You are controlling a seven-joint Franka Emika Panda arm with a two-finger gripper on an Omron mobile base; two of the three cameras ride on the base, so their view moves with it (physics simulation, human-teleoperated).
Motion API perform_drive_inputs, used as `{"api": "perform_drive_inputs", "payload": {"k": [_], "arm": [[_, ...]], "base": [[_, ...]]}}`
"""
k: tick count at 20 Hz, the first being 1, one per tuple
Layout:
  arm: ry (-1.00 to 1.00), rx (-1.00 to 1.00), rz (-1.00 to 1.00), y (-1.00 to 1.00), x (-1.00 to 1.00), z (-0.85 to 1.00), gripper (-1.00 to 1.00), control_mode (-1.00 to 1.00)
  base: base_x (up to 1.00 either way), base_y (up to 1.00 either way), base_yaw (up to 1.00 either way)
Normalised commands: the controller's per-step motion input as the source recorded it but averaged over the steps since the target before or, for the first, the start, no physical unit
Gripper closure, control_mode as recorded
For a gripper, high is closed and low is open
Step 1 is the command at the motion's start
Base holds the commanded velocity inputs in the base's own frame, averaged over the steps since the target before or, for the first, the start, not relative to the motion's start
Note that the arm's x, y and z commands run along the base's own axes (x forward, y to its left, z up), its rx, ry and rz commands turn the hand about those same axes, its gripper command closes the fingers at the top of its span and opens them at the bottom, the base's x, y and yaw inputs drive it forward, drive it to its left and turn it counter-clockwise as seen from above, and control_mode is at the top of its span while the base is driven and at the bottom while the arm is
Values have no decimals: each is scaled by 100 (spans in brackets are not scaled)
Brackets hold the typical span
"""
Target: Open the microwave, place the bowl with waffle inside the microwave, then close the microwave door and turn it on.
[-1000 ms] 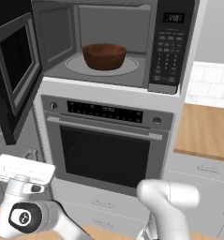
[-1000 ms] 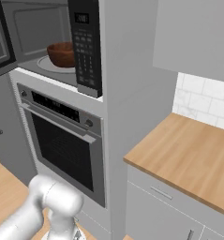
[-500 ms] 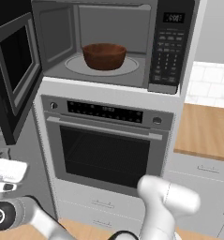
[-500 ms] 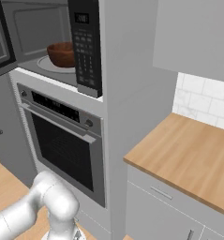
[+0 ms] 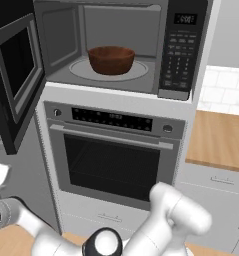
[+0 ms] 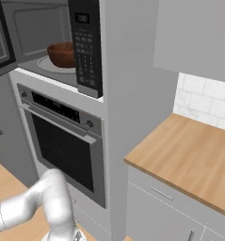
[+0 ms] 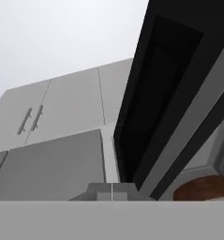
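one bowl (image 5: 111, 59) in one microwave (image 5: 122, 45), one door (image 5: 17, 75) open

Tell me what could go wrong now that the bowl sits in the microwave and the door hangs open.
1. The door swings far out to the left; the arm is low beside it, so a push from below could glance off its edge.
2. The shut hand looks up at the door's underside, so contact may come off-centre.
3. A hard slam might jolt the bowl on the turntable.
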Motion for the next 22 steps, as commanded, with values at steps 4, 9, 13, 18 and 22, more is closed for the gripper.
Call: {"api": "perform_drive_inputs", "payload": {"k": [4, 9, 13, 18, 22], "arm": [[-11, 15, 0, -4, 9, 52, 100, -100], [-8, 17, 0, -18, 11, 72, 100, -100], [-11, 25, 0, -56, 4, 80, 100, -100], [-20, 43, 0, -99, 0, 38, 100, -100], [-23, 54, -1, -100, 0, 4, 100, -100]], "base": [[0, 0, 0], [0, 0, 0], [0, 0, 0], [0, 0, 0], [0, 0, 0]]}}
